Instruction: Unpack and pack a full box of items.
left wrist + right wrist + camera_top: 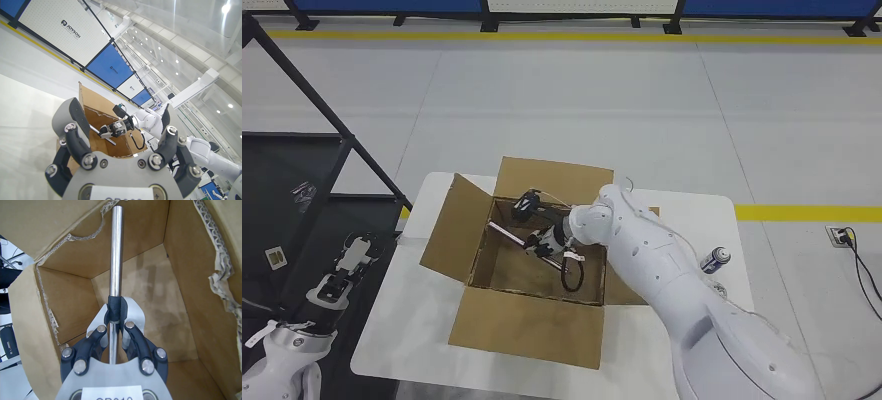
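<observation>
An open cardboard box [527, 325] stands on the white table, its flaps folded out and its brown floor [151, 306] bare. My right gripper [542, 243] hangs inside the box opening, shut on a shiny metal rod [116, 249] that points toward the far wall. The same metal rod [103, 134] and right gripper [105, 131] appear in the left wrist view, over the box. My left gripper [121, 113] is open and holds nothing. It sits off the table's left side, near the left arm [337, 275] at a black rack.
A small dark can [715, 260] stands on the table right of the box. A black frame and mesh rack [292, 200] lie left of the table. The box's torn corrugated edges [221, 262] rise close around the right gripper.
</observation>
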### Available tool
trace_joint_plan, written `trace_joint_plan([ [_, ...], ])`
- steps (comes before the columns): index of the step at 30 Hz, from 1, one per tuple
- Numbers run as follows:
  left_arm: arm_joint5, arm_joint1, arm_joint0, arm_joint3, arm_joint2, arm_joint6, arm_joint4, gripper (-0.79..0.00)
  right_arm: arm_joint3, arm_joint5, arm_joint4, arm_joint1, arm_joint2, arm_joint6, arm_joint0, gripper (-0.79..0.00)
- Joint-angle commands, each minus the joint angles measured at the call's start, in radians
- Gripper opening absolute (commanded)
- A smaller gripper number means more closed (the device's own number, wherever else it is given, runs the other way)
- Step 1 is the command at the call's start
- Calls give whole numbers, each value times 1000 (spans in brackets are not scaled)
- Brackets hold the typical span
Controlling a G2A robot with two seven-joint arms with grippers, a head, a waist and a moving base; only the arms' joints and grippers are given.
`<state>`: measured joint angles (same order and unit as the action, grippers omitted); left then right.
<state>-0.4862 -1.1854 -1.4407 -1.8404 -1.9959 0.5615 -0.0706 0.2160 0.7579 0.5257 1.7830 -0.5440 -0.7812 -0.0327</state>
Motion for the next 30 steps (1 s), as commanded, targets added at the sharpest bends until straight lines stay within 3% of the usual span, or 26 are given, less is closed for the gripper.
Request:
trace_joint_plan([
  [1,0,0,0,0,0,0,0,0,13,15,-11,-13,-11,-24,3,-785],
  [7,0,0,0,0,0,0,0,0,61,10,-26,-59,-44,-81,8,-785],
  [11,0,0,0,0,0,0,0,0,129,0,-17,-101,-73,-55,-5,-785],
  [15,0,0,0,0,0,0,0,0,259,-25,7,-158,-117,-27,-47,-785],
  [18,0,0,0,0,0,0,0,0,400,-121,63,-210,-163,-9,-93,-785],
  [21,0,0,0,0,0,0,0,0,656,-242,133,-283,-260,-34,-202,-785],
  [24,0,0,0,0,0,0,0,0,1028,-359,216,-366,-421,-123,-397,-785],
  [25,0,0,0,0,0,0,0,0,1208,-400,250,-397,-501,-169,-507,-785],
  [28,0,0,0,0,0,0,0,0,1523,-449,295,-443,-658,-223,-727,-785],
  [30,0,0,0,0,0,0,0,0,1629,-467,316,-456,-720,-221,-814,-785],
])
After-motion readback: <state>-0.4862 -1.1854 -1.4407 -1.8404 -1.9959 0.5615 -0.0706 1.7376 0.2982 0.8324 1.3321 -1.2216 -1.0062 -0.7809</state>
